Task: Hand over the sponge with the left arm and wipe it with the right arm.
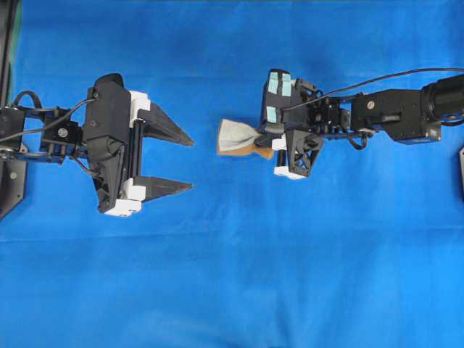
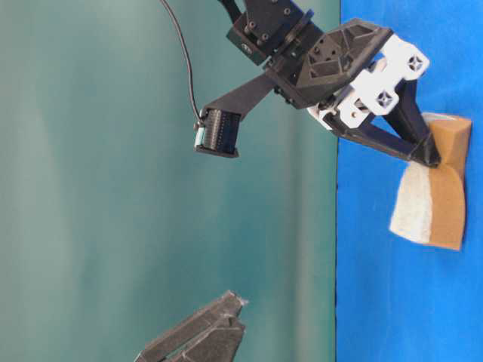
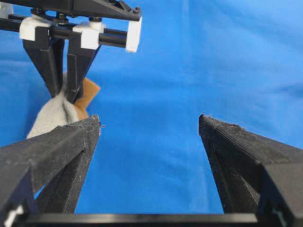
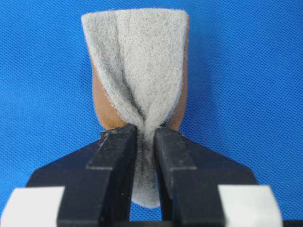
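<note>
Over the blue table, the left arm holds its hand spread wide with nothing between the fingers. Opposite, the right arm has its hand pinching the sponge, which is folded and clear of the left fingers.
</note>
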{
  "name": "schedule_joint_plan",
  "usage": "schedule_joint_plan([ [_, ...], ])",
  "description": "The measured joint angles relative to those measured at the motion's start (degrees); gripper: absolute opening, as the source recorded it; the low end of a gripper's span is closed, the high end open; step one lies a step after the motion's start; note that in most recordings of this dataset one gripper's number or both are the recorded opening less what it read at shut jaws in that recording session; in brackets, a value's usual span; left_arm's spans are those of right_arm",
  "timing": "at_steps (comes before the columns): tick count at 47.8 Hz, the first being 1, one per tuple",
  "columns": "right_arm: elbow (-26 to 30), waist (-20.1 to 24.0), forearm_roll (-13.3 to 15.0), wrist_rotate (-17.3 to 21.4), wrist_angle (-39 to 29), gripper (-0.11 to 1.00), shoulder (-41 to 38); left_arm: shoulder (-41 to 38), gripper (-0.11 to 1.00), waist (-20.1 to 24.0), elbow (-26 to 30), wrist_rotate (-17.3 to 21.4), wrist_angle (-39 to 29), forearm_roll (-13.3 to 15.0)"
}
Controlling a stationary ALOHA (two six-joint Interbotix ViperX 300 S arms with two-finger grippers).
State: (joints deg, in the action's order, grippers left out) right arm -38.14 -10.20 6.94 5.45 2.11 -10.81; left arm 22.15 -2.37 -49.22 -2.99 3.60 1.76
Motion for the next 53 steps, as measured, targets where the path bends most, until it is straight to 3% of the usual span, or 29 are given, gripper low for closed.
schedule_joint_plan([
  [18, 0.2, 11.4, -5.1, 5.1, -3.0, 0.21, 0.4, 0.0, 0.81, 0.1, -0.1, 0.0, 0.0, 0.1],
  [27, 1.1, 16.8, -5.8, 9.3, -5.3, 0.21, 0.4, 0.0, 0.81, 0.0, 0.0, -0.1, 0.0, 0.1],
  [32, 1.8, 18.1, -5.9, 9.8, -6.6, 0.21, 0.4, 0.0, 0.81, 0.0, 0.0, 0.0, 0.0, 0.0],
  [43, 1.8, 15.9, -3.0, 9.8, -7.9, 0.21, 0.7, 0.0, 0.81, 0.0, 0.0, 0.0, 0.0, 0.0],
  [53, -0.6, 7.3, 4.2, 9.7, -8.3, 0.21, 2.5, 0.0, 0.81, 0.0, 0.0, -0.1, 0.0, 0.1],
])
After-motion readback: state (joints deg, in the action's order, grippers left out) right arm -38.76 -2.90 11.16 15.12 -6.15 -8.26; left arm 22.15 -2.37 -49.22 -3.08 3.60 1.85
